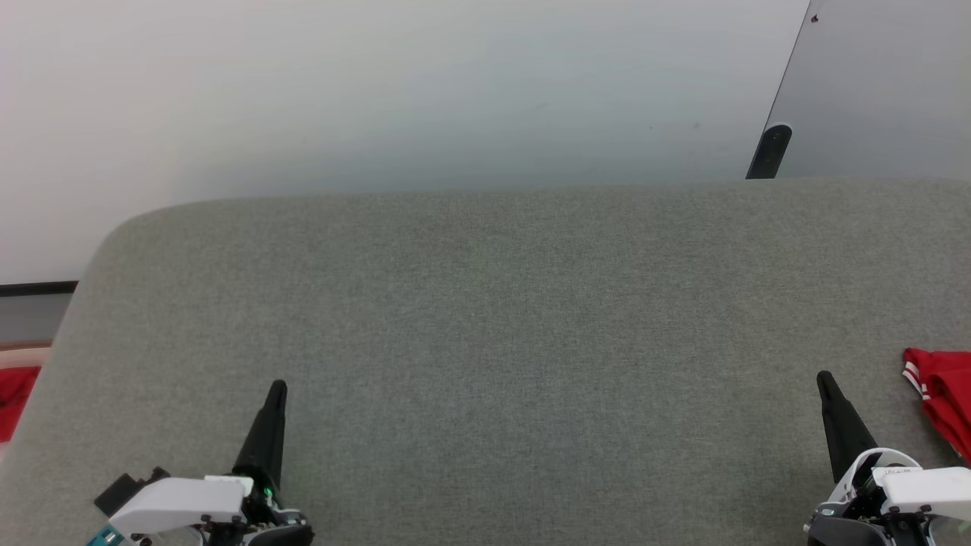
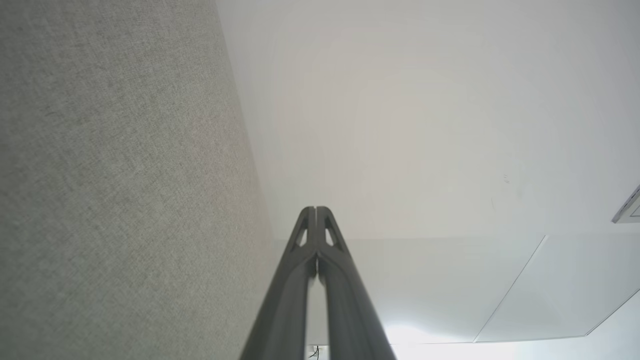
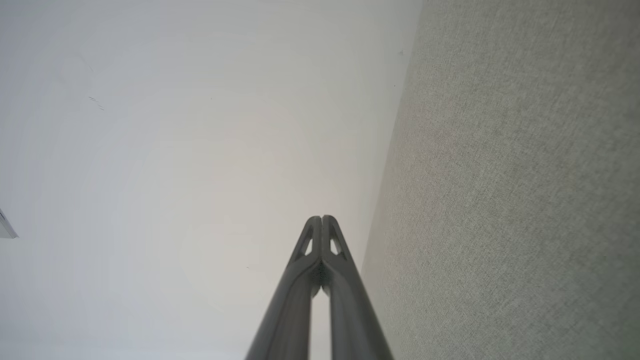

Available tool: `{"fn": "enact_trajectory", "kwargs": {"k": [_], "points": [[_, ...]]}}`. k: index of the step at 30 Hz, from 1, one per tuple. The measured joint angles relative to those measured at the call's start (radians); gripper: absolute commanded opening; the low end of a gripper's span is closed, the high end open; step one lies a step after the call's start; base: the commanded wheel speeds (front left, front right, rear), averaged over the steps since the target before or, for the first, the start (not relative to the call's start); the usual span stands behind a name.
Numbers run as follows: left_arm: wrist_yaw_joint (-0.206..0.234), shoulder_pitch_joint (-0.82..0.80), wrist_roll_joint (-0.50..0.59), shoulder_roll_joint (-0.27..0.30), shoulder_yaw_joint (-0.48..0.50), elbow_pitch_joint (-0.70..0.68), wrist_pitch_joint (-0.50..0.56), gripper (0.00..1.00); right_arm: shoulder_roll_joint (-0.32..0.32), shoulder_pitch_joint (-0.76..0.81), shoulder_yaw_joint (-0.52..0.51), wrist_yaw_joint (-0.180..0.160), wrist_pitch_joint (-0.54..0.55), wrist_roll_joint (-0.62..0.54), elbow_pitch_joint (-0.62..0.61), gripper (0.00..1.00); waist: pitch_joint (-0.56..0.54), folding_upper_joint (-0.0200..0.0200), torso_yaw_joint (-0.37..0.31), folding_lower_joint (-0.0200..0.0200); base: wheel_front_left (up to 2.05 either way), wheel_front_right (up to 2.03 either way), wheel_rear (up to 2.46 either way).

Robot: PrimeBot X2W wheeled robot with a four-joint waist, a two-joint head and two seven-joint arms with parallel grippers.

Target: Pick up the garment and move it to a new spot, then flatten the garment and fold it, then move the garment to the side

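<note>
Right now my left gripper (image 1: 278, 388) and my right gripper (image 1: 824, 379) both sit low over the grey padded surface (image 1: 485, 341). Each has its two fingers pressed together with nothing between them. The garment (image 1: 944, 402) lies just outboard of the right gripper, level with its fingertips. I see a red bunch with striped trim, cut off by the head view's edge, so I cannot tell whether it is folded or crumpled. That would fit either a shirt waiting to be taken or one already set aside. The worry is that cut-off: any reach that way would go half blind. Fingers held together would also shove the cloth toward the surface's edge rather than take it. A plain red cloth (image 1: 15, 402) well outboard of the left gripper, off the surface, could be mistaken for the shirt.
</note>
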Motion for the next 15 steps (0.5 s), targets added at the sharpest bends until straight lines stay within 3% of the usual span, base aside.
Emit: {"fn": "enact_trajectory", "kwargs": {"k": [15], "points": [[-0.005,-0.008,-0.040,-0.003,0.004,0.003,0.010,0.00,0.002,-0.012,-0.002,0.000,0.005,0.044,0.005,0.00,0.005,0.0000,0.001,0.0000,0.00,0.00,0.00]]}}
